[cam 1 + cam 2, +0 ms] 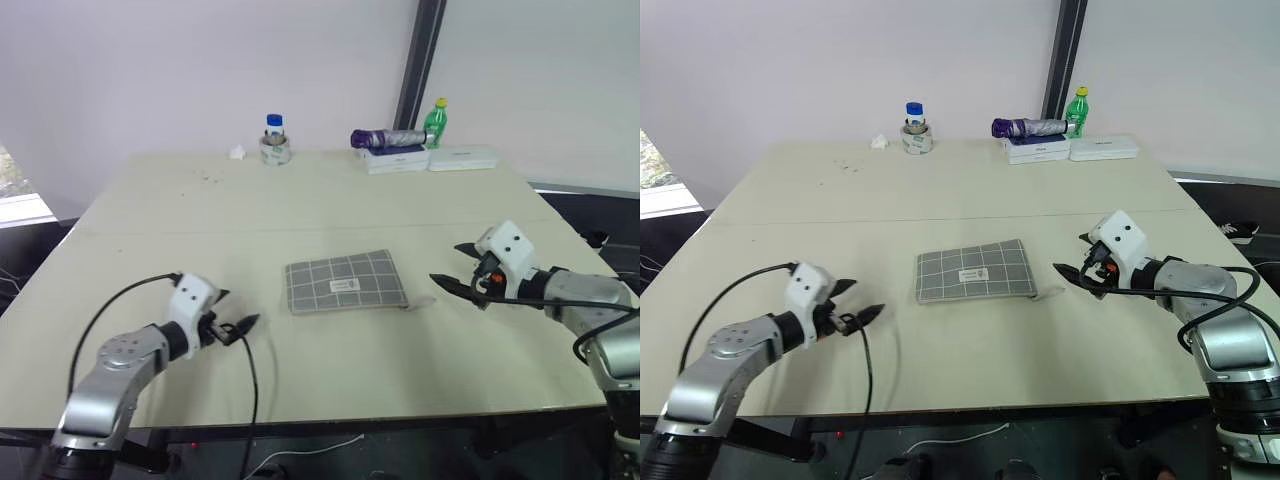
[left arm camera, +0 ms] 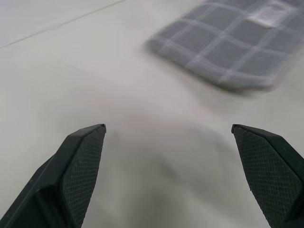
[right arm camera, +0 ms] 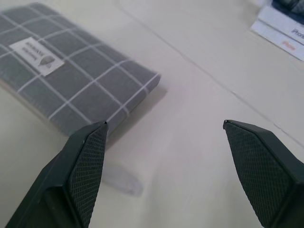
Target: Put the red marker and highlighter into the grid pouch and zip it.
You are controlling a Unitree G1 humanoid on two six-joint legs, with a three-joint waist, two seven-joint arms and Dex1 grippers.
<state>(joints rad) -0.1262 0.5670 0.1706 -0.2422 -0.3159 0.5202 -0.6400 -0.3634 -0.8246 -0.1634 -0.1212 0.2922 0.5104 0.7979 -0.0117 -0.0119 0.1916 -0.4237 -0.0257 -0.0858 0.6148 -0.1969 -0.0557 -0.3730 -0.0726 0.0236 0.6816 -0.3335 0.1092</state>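
Note:
The grid pouch [image 1: 345,281] lies flat in the middle of the table, grey with white lines and a small white label, its pale zipper pull [image 1: 425,302] sticking out on the right side. The red marker and the highlighter are out of view. My left gripper [image 1: 240,308] hovers low over the table to the left of the pouch, open with nothing between its fingers. My right gripper [image 1: 445,263] is to the right of the pouch, near the pull, open and also empty. The pouch [image 3: 71,71] lies just beyond the right fingers, apart from them.
Along the far edge of the table [image 1: 150,230] stand a glass jar with a blue lid [image 1: 275,138], a folded purple umbrella [image 1: 385,138] on white boxes [image 1: 462,158], and a green bottle [image 1: 435,122]. A crumpled bit of paper [image 1: 237,152] lies near the jar.

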